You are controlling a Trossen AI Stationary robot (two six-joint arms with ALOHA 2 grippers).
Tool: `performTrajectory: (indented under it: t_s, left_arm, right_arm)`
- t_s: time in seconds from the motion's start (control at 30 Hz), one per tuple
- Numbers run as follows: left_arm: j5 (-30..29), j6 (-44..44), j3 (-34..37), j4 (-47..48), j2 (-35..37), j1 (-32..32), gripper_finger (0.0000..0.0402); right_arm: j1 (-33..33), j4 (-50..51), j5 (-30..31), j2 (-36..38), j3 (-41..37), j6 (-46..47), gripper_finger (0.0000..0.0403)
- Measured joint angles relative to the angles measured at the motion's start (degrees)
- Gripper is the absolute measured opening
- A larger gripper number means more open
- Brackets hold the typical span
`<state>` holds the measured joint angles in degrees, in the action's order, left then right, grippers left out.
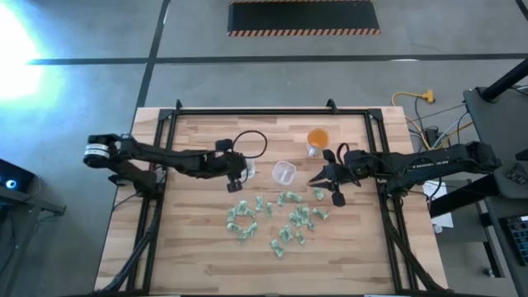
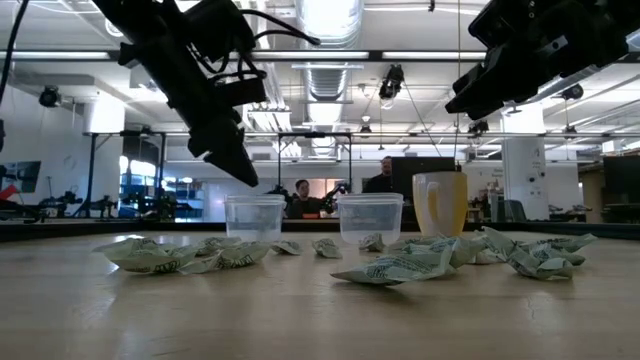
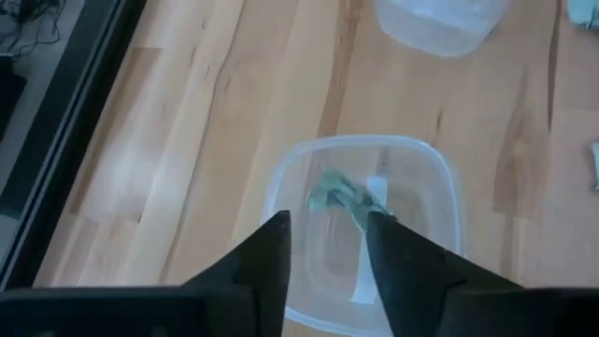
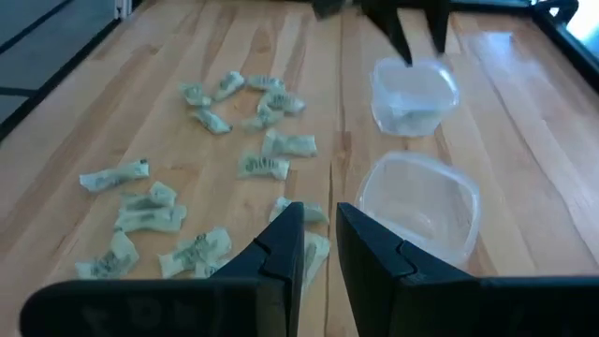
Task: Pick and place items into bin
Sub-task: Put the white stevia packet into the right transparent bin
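The left gripper (image 3: 328, 245), jaws released, hung over a clear cup (image 3: 365, 234) holding one wrapper (image 3: 339, 194). The right gripper (image 4: 318, 245) hovered empty, jaws parted; most wrappers (image 1: 276, 219) remained scattered below

No legible text, label, brand, number or sign in any view. The green-and-white wrapper pieces (image 4: 265, 167) carry dark markings, too small and crumpled to read. The striped floor marking (image 1: 304, 32) beyond the table's far edge bears hazard stripes only, no characters.
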<state>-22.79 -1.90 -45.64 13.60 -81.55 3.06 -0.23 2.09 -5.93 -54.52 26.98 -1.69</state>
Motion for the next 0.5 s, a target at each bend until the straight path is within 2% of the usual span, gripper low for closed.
performTrajectory:
  t_s: [0.23, 0.5]
  left_arm:
    - [0.0, 0.1, -0.6, 0.5, 2.5, -3.3, 0.0143]
    - [0.0, 2.6, 0.1, 0.6, 5.0, -6.1, 0.0143]
  right_arm:
    - [2.0, 10.2, 0.5, 0.0, -0.1, 2.3, 0.0057]
    - [5.9, 19.5, 11.6, -0.1, -0.1, 9.0, 0.0057]
